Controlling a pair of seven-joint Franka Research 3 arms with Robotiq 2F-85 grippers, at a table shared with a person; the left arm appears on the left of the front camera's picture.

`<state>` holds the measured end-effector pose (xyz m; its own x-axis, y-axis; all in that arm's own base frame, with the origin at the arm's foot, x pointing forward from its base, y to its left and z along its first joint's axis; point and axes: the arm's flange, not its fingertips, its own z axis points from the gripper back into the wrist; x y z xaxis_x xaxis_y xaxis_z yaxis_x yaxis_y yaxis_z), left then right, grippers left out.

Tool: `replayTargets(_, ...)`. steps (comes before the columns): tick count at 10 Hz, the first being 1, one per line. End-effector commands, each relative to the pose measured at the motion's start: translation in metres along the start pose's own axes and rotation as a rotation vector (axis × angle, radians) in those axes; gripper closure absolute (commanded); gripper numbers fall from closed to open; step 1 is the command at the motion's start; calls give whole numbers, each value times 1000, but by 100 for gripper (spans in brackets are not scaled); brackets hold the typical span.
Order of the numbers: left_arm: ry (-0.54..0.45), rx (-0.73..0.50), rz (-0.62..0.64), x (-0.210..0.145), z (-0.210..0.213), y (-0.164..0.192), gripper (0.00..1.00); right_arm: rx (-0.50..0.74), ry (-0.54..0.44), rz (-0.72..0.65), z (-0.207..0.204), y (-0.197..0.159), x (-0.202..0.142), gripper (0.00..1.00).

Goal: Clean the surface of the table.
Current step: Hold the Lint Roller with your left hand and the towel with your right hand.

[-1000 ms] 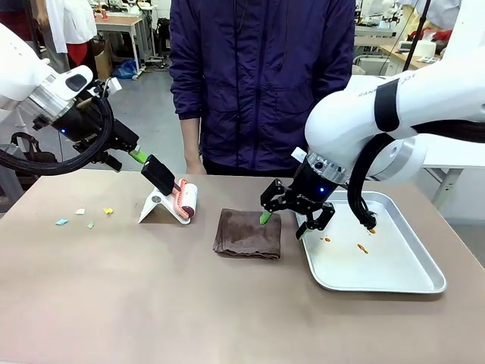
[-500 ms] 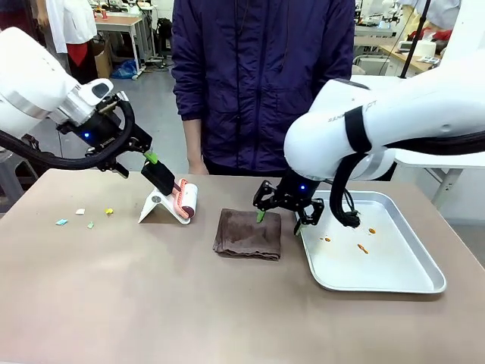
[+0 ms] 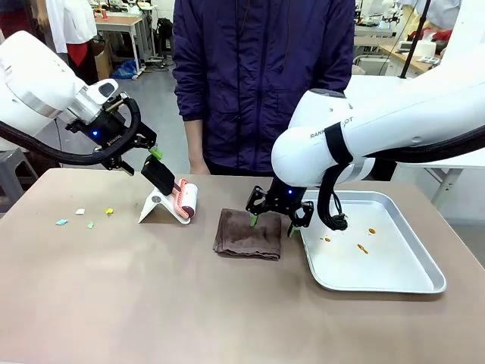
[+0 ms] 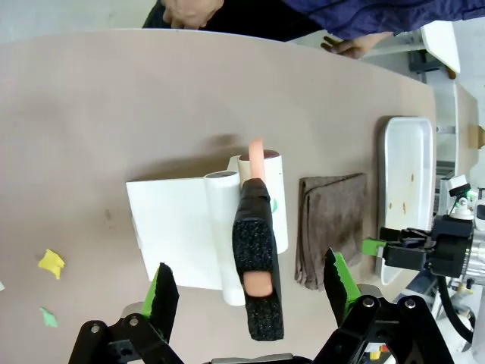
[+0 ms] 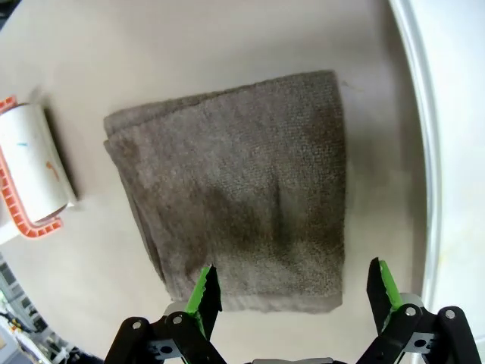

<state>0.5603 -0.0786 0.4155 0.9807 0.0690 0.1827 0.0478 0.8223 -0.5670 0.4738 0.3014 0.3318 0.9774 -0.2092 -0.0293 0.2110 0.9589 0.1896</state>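
Brownish-taupe and matte, the table (image 3: pixel 151 303) spans the whole foreground between the two robot arms and a person (image 3: pixel 261 76) in a dark blue jacket standing at its far edge.

Near its middle lies a folded brown towel (image 3: pixel 248 233). Just beside the towel, on the robot's right, sits a shiny metal tray (image 3: pixel 424 282). The tray holds a few small orange-brown crumbs (image 3: pixel 362 247) scattered over its floor.

The right gripper (image 3: pixel 270 225) hangs low over the towel. In the right wrist view its green-padded fingers stand wide apart above the cloth, with nothing between them.

To the towel's left a lint roller (image 3: pixel 186 199), a white roll in a salmon-orange frame, rests on a white stand (image 3: pixel 155 206). Its black handle (image 3: pixel 159 174) slants up and away from the roll. The left gripper (image 3: pixel 140 159) is at the handle's upper end. In the left wrist view its fingers are spread on either side of the handle, and no contact can be made out.

Farther left, four small paper scraps (image 3: pixel 83 217), white, yellow, blue-green and green, lie loose on the tabletop, well apart from the stand.
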Motion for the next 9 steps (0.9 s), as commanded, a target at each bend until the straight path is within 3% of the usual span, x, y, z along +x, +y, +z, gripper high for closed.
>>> replayTargets(1,-27,-22,-12,3,-4,3,0,-56,-30,-31,-4,10,4,0)
replayTargets(9,39,-47,-47,4,-17,9,0,-88,-69,-7,-29,16,13,0)
